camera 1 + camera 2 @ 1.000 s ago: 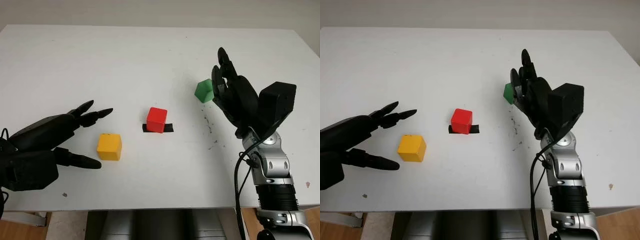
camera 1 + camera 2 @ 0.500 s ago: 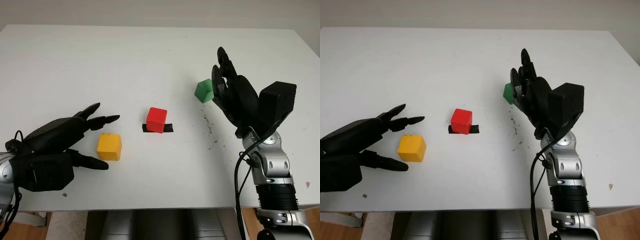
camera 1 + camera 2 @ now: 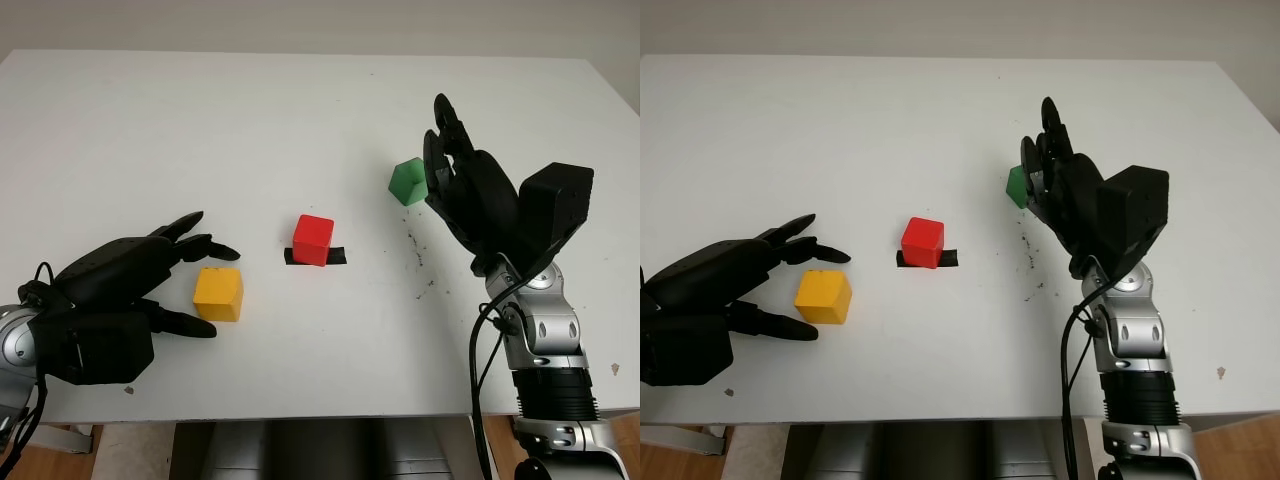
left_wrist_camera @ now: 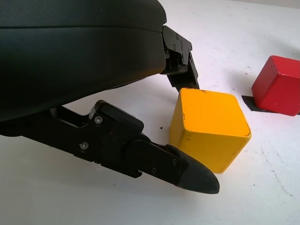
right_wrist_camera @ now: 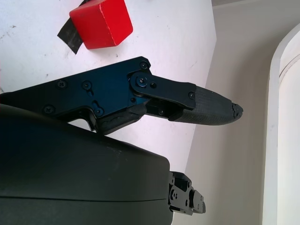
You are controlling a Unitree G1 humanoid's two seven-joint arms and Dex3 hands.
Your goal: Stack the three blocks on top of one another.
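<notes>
The black three-fingered left hand point(image 3: 150, 275) sits low over the white tabletop point(image 3: 250, 120) near its front left corner, open, with its fingers point(image 4: 187, 171) reaching either side of the small yellow plastic cube point(image 3: 219, 293) but not closed on it; in the left wrist view one finger lies just beside the cube's near face and another stands behind it. The cube lies straight ahead of this hand, toward the table's middle. The red plastic cube point(image 3: 313, 239) stands on a strip of black tape point(image 3: 338, 256) near the centre, beyond the yellow one. The green plastic cube point(image 3: 408, 181) sits toward the right edge, just beside the raised, open right hand point(image 3: 462, 190). The left hand is a little nearer the yellow cube than before.
</notes>
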